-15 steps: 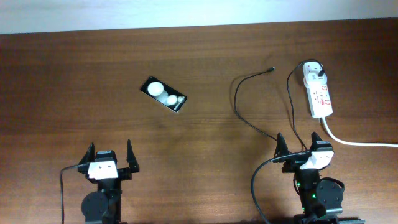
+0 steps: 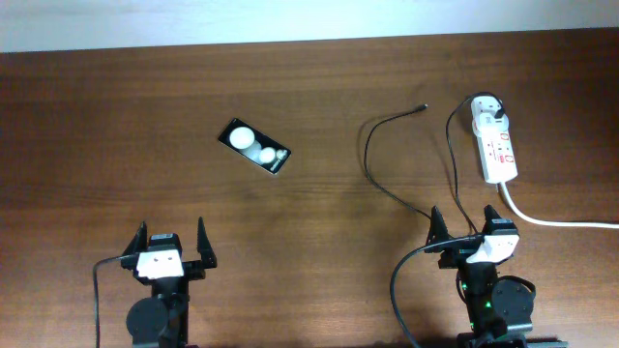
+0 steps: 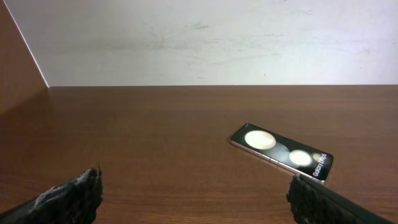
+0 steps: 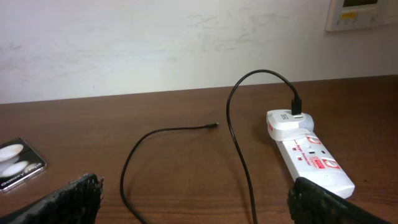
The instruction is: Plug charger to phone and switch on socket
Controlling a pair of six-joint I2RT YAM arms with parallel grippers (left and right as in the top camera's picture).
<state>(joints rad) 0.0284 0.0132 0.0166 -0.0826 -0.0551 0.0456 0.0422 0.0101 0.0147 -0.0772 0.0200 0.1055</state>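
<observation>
Left gripper (image 2: 172, 236) spread wide, empty, well short of the phone (image 2: 253, 146). Right gripper (image 2: 468, 228) equally wide, charger (image 2: 368, 159) cable trailing past, unpinched.

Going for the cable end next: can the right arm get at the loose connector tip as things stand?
Probably yes. The right gripper is open, and the tip lies free on bare table ahead of it, with its own cable and the charger cable looping between.
</observation>
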